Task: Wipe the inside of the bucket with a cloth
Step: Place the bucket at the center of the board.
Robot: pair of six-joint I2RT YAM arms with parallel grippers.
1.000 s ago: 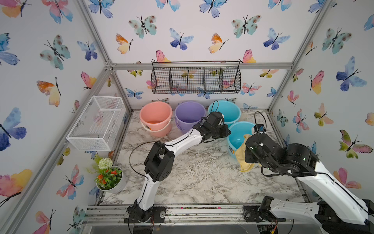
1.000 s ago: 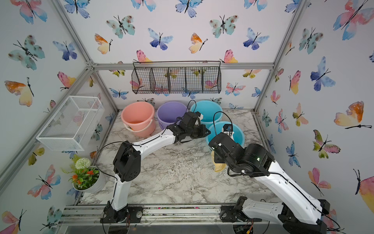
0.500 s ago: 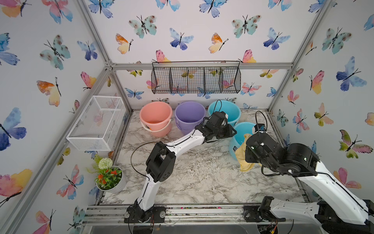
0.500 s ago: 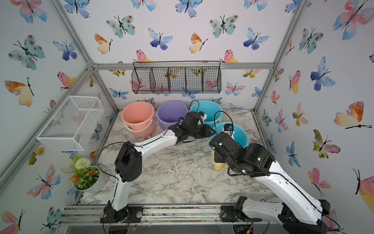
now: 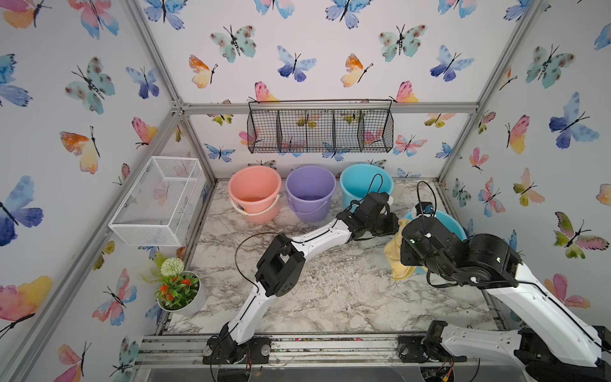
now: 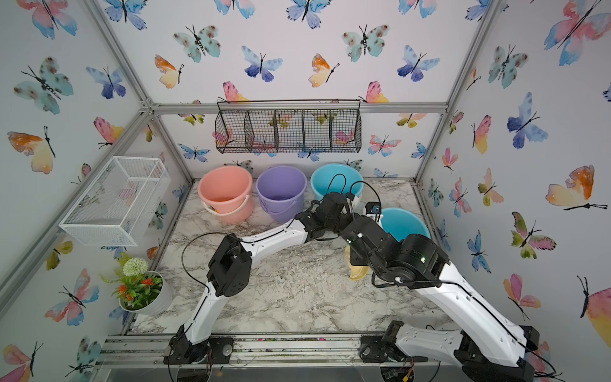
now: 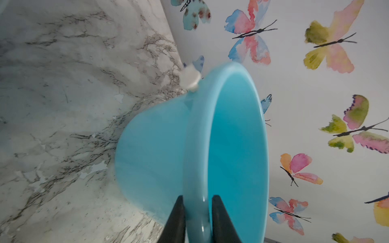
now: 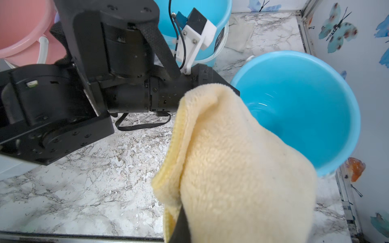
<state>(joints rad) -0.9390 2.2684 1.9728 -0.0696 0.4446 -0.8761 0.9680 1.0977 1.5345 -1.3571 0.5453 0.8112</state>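
The bucket [image 5: 446, 221] [image 6: 404, 225] is light blue and stands at the right of the marble table, close to the right wall. My left gripper [image 7: 198, 212] [image 5: 394, 225] is part open around its rim, one finger outside [image 7: 178, 212] and one inside the wall [image 7: 219, 212]. The bucket's mouth [image 8: 305, 101] leans toward the right wrist view and it holds nothing. The pale yellow cloth [image 8: 231, 160] [image 5: 396, 253] [image 6: 357, 274] hangs beside the bucket's near-left edge, above the table. My right gripper [image 5: 406, 255] is shut on it. The cloth hides that gripper's jaws except one dark finger [image 8: 181, 228].
A pink bucket [image 5: 254, 191], a purple bucket [image 5: 310, 191] and a second blue bucket [image 5: 358, 182] line the back. A black wire basket [image 5: 320, 130] hangs on the back wall, a white one [image 5: 158, 201] on the left wall. A flower pot [image 5: 180, 292] stands front left.
My left arm has swung to the right and opened a little around the bucket's rim. The bucket has shifted to the right with it. The right arm and the cloth have barely moved.
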